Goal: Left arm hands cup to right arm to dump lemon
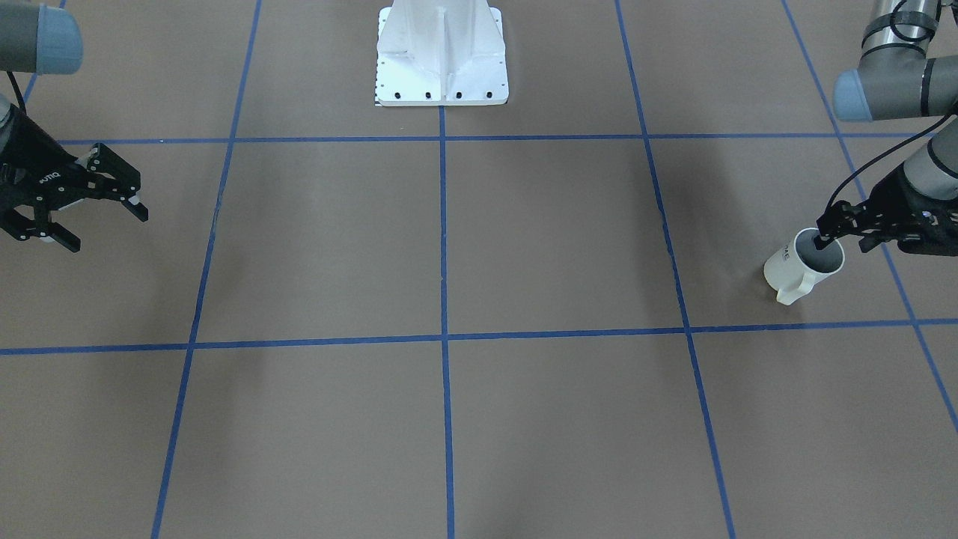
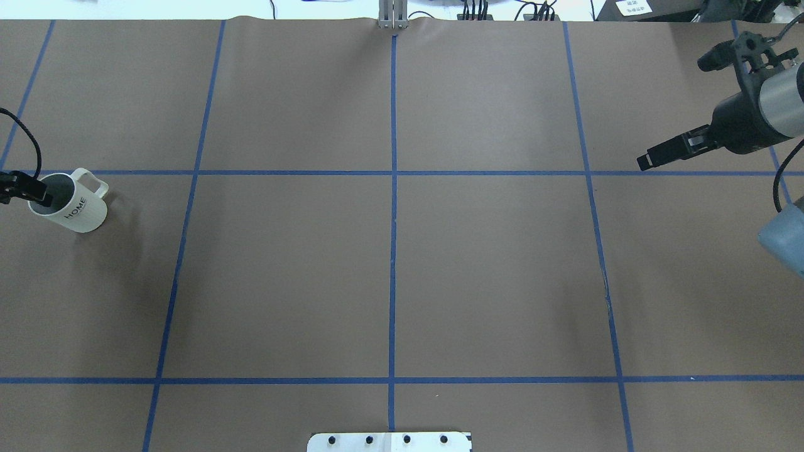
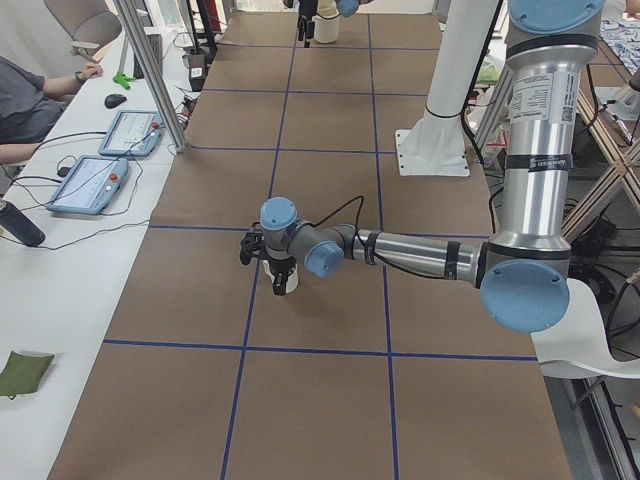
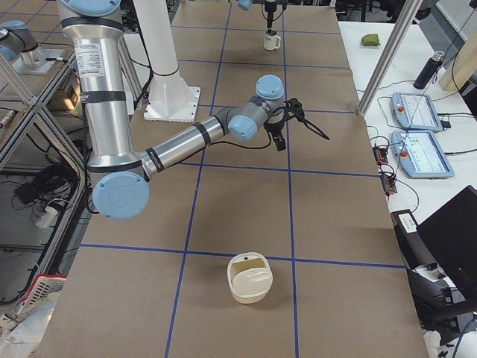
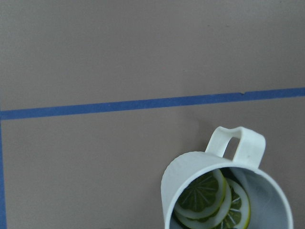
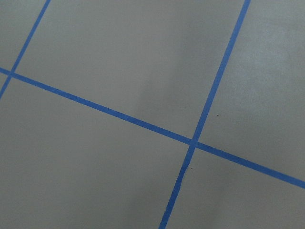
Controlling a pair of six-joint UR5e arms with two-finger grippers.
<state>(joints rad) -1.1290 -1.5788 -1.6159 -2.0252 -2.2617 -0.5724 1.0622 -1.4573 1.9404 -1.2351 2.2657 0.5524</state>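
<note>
The white "HOME" cup [image 2: 78, 207] is at the far left of the overhead view and upright, handle pointing away from the robot. It also shows in the front view [image 1: 793, 266]. The left gripper [image 2: 34, 191] is closing on its rim, one finger inside the cup [image 1: 823, 241]. In the left wrist view the cup [image 5: 190, 167] holds lemon slices [image 5: 207, 193]. The right gripper [image 2: 669, 153] is open and empty, far off at the right edge of the table; it also shows in the front view [image 1: 105, 228] and the right side view [image 4: 302, 140].
A white tub [image 4: 250, 277] stands on the table at the robot's right end. The white robot pedestal [image 1: 441, 56] is at the table's robot side. Blue tape lines [image 2: 393, 188] grid the brown surface. A side bench with tablets [image 3: 100, 170] and a seated person [image 3: 30, 100] lies beyond the far edge.
</note>
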